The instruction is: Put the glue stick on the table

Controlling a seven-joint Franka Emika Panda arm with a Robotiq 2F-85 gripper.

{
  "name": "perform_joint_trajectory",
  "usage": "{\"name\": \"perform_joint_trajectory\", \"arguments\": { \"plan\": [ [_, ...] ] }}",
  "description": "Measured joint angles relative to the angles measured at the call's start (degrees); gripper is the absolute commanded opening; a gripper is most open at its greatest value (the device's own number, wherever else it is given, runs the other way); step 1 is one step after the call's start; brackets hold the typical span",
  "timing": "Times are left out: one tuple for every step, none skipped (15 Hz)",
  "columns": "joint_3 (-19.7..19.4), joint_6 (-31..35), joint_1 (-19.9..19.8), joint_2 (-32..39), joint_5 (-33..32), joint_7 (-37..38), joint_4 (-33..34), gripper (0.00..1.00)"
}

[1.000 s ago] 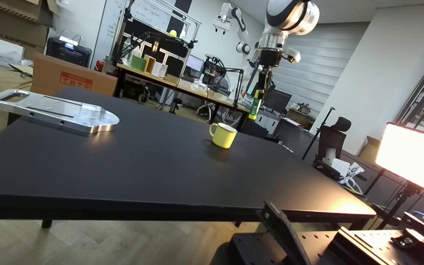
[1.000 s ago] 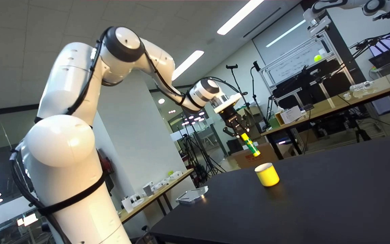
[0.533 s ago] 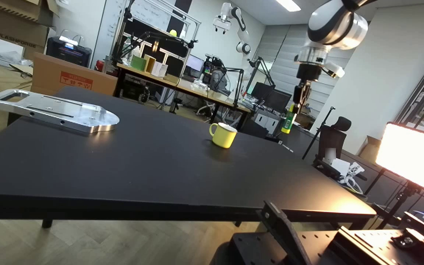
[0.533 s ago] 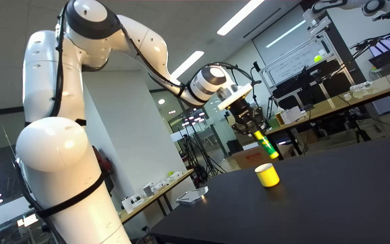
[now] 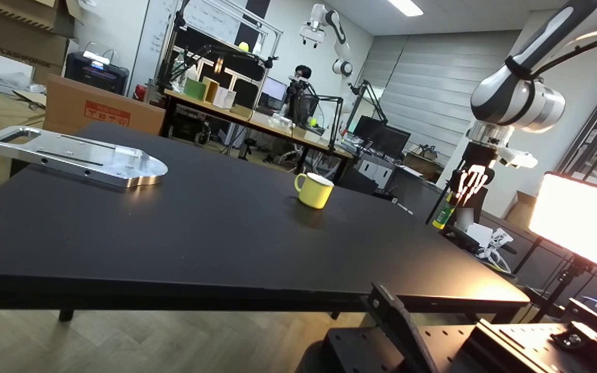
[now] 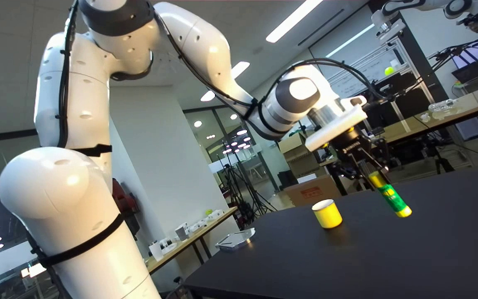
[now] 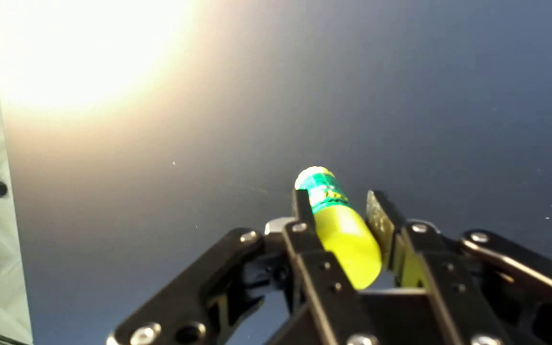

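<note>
The glue stick is a green-labelled tube with yellow ends; it shows in both exterior views (image 5: 442,216) (image 6: 392,197) and in the wrist view (image 7: 348,239). My gripper (image 6: 375,176) is shut on its upper yellow part, and it also shows in the wrist view (image 7: 338,195). The glue stick is tilted, its lower end pointing down and out past the fingers (image 7: 303,207). It hangs above the black table (image 6: 347,265), apart from it as far as I can see. In the wrist view the table (image 7: 161,239) lies below the gripper.
A yellow mug (image 5: 315,191) stands on the table; it also shows in an exterior view (image 6: 327,214). A silver metal plate (image 5: 81,154) lies at the table's far end from the gripper. A bright light panel (image 5: 583,223) stands beyond the table edge.
My gripper has moved right and down in both exterior views, past the mug and lower over the table, with the glue stick still held. The mug and metal plate have not moved.
</note>
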Motion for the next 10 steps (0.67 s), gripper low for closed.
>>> {"name": "perform_joint_trajectory", "arguments": {
  "plan": [
    [0.06,1.18,-1.04,1.49,1.09,-0.15,0.16,0.08],
    [0.17,2.07,-1.88,2.90,2.14,-0.28,0.40,0.08],
    [0.34,2.52,-2.58,4.17,2.93,-0.32,0.76,0.08],
    [0.59,2.91,-3.25,5.32,3.64,-0.36,1.17,0.08],
    [0.97,3.00,-3.93,6.44,4.22,-0.37,1.71,0.08],
    [1.33,2.99,-4.47,7.43,4.64,-0.40,2.25,0.08],
    [1.87,2.96,-5.08,8.35,5.04,-0.40,2.81,0.08],
    [2.48,2.96,-5.68,9.32,5.65,-0.42,3.43,0.08],
    [2.96,2.96,-6.14,10.12,5.92,-0.42,3.94,0.08],
    [3.40,2.95,-6.56,10.86,6.22,-0.42,4.48,0.08]
  ]
}}
